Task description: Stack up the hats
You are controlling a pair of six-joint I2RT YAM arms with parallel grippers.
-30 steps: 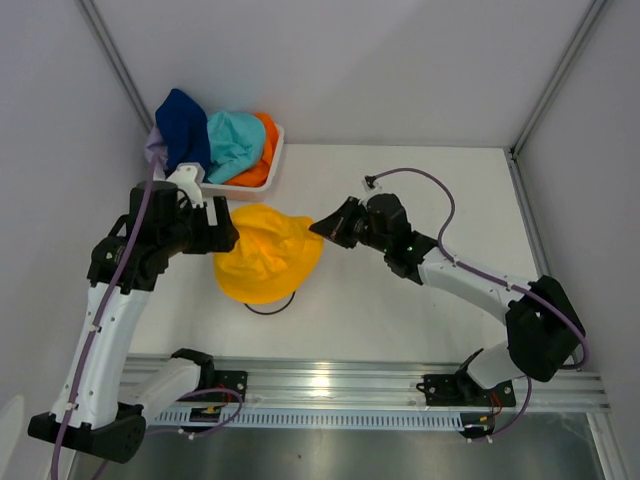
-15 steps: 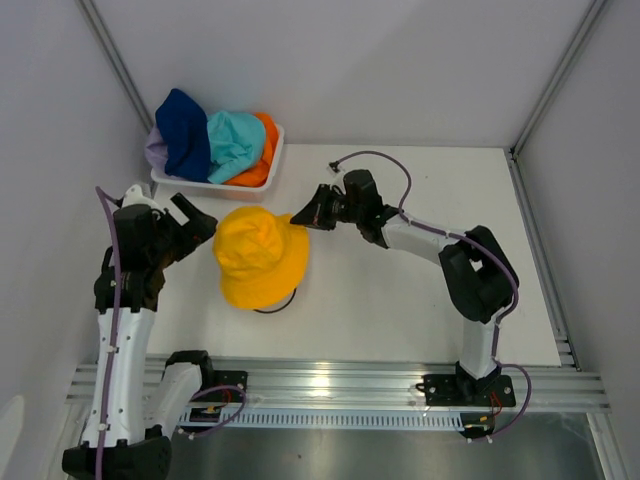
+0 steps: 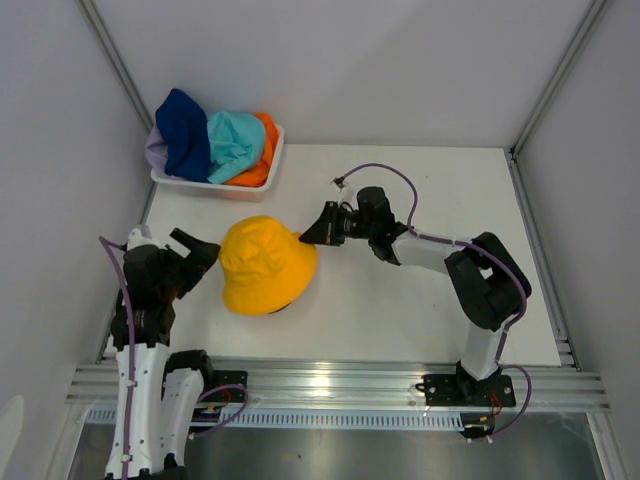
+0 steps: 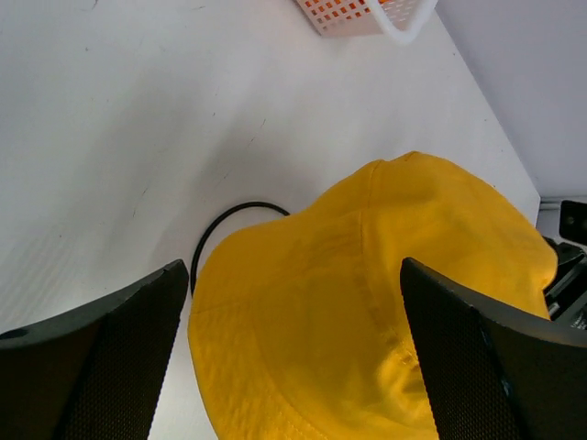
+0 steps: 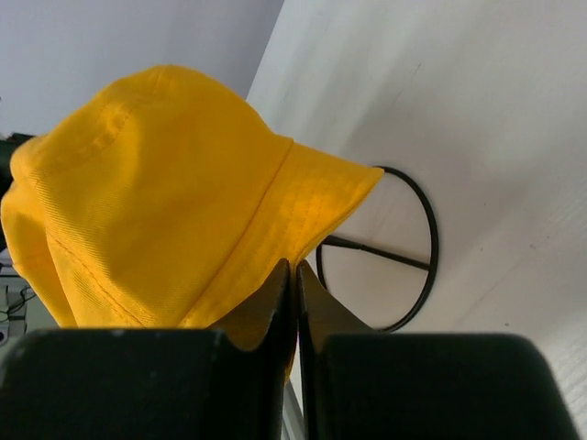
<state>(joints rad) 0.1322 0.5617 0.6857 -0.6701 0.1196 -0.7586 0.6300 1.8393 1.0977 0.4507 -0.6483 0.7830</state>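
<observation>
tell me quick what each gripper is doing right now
left gripper: open, beside the yellow hat, holding nothing.
right gripper: shut at the hat's brim; whether it pinches the fabric cannot be told.

White matte table [image 3: 400, 320] boxed in by plain pale walls [image 3: 350, 60] on three sides — grey metal posts [image 3: 556, 78] running up both back corners, ribbed aluminium rail [image 3: 340, 385] along the near edge, flat even light, soft shadows.

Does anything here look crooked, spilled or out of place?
The yellow hat sits lopsided on the black wire stand: the stand's ring base pokes out from under one side only. Nothing looks spilled or damaged.
</observation>
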